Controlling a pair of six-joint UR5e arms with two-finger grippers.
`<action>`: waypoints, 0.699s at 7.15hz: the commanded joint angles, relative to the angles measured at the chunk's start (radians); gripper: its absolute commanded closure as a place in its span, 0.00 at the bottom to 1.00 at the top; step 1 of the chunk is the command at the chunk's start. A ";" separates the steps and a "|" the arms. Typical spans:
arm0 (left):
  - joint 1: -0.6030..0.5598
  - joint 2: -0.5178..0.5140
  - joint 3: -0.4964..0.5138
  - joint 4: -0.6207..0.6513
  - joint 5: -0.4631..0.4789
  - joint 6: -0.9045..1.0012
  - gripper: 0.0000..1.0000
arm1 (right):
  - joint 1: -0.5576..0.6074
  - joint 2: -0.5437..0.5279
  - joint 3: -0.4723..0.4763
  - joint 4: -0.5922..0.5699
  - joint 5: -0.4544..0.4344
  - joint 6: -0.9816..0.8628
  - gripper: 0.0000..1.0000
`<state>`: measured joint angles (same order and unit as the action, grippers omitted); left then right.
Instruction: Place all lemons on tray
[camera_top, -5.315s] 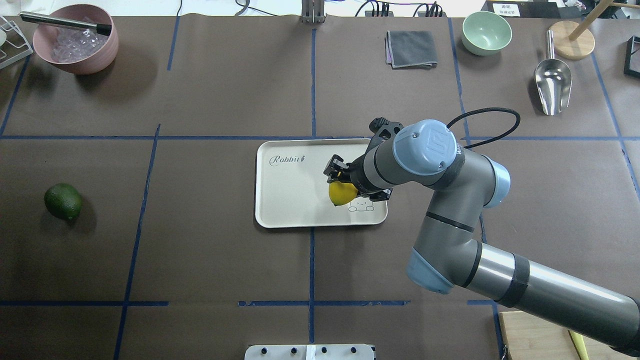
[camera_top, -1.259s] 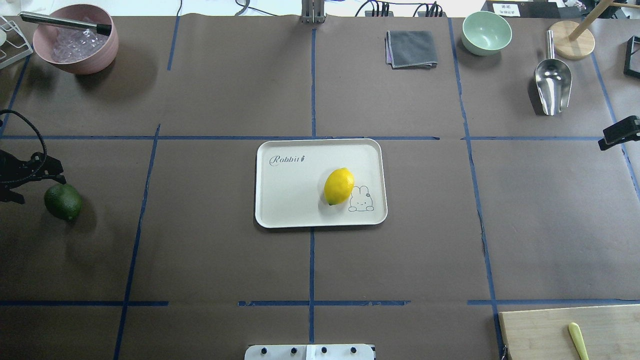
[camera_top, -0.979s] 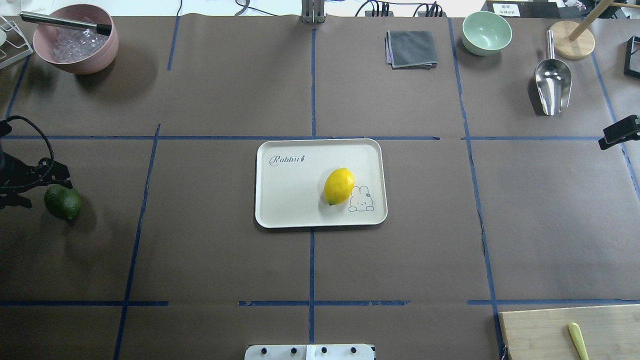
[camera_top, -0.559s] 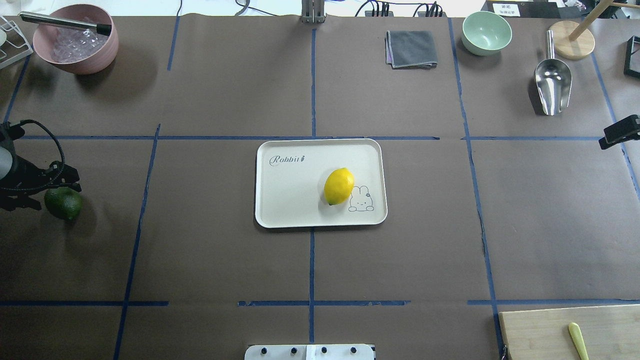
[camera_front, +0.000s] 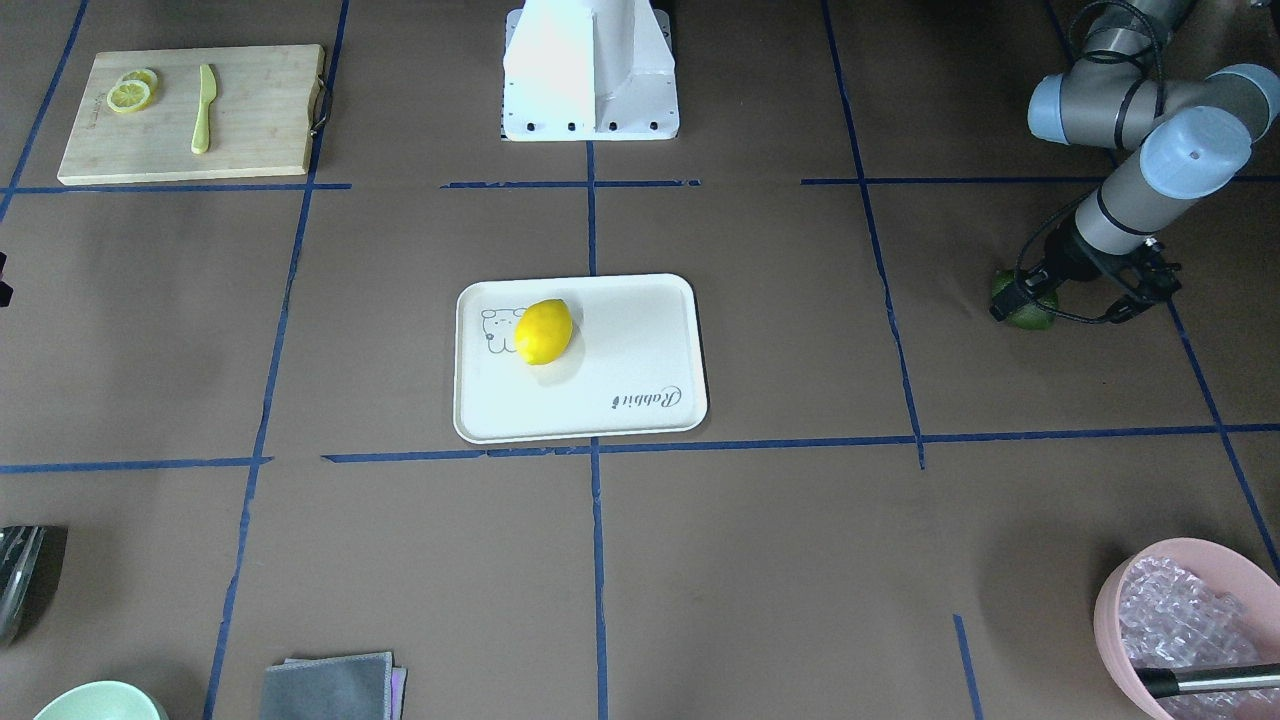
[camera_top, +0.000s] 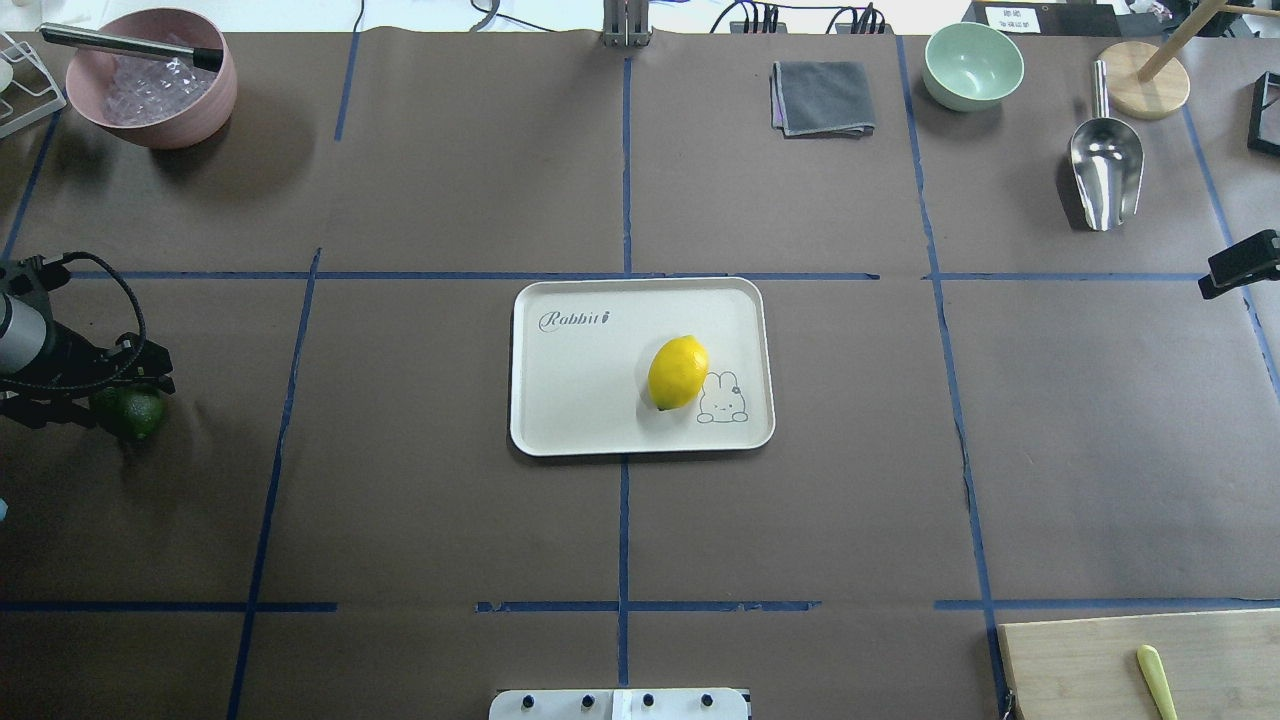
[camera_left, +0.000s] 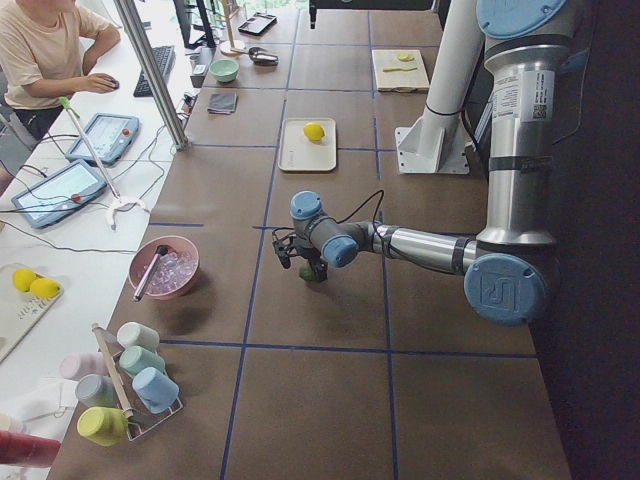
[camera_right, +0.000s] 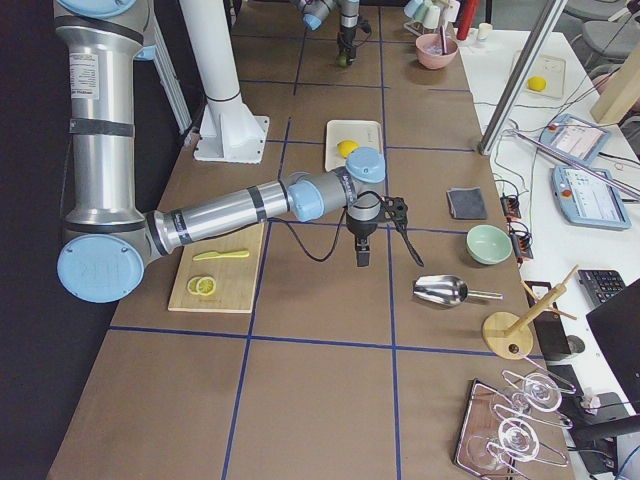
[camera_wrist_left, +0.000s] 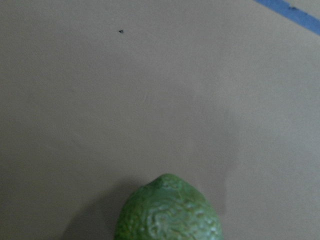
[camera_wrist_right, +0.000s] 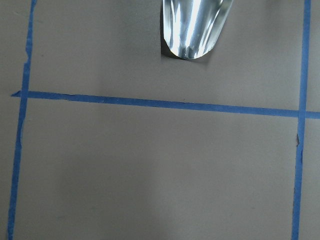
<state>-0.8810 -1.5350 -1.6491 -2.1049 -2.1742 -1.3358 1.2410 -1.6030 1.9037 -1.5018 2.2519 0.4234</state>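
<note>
Where the brown table (camera_top: 450, 520) is crossed by blue tape lines, the cream tray (camera_top: 580, 400) is seen at its middle, well apart from both arms. The left arm (camera_front: 1130, 200) is stretched out over the table's left end, and the right arm (camera_right: 230, 215) is held over the right side, clear of the tray. A bamboo cutting board (camera_front: 250, 130) is laid at the near right corner by the robot's base, with lemon slices (camera_front: 132, 93) and a pale knife (camera_front: 203, 110) on it. A pink bowl (camera_top: 190, 115) is set at the far left corner.

The yellow lemon (camera_top: 678, 372) is found on the tray, lying just beside the rabbit drawing (camera_top: 724, 398). The green lemon (camera_top: 142, 412) is left on the table at the left end, off the tray and far from it. The left gripper (camera_front: 1022, 300) is lowered right over this green lemon, which is partly covered by it in the overhead view; in the left wrist view only the fruit's upper end is shown at the bottom edge, with no fingers in sight, but the jaws are spread open. The right gripper (camera_right: 362, 252) is pointed down above bare table near a metal scoop (camera_wrist_right: 192, 25), and its jaw state cannot be told.
</note>
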 joint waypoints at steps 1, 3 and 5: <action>0.008 -0.004 0.005 -0.012 0.001 0.003 0.15 | 0.000 0.000 0.000 0.000 0.000 0.000 0.01; 0.008 -0.023 -0.007 -0.011 -0.009 -0.002 0.92 | 0.000 0.000 0.000 0.000 0.000 0.002 0.01; 0.008 -0.125 -0.107 0.005 -0.073 -0.069 0.93 | 0.000 0.000 0.001 0.000 0.006 0.005 0.01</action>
<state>-0.8728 -1.5866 -1.7027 -2.1087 -2.2020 -1.3530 1.2410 -1.6026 1.9039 -1.5017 2.2539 0.4263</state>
